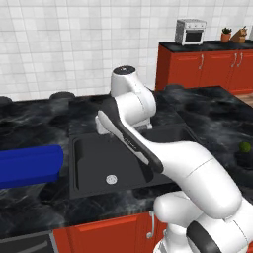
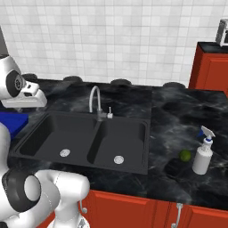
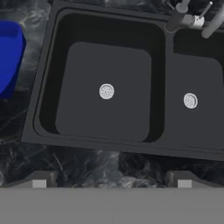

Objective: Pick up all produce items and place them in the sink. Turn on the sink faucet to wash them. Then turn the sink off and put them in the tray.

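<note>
Gripper [image 3: 111, 183] jaws wide apart, empty, above the near rim of the sink [image 3: 43, 87], looking down into the left basin. Green ball [image 2: 185, 155] sits on the counter well off to the right past the sink, beside a spray bottle [image 2: 203, 156]. Needs a long swing right; tray [image 3: 8, 57] lies left.

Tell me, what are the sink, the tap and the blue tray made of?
The sink looks like matte black stone or composite: dull, with no shine. Its drains look like silver metal. The tap looks like polished metal, silvery and slim. The blue tray looks like smooth plastic, one bright even colour, though that is a guess. The counter around them looks like dark marble with pale veins.
</note>
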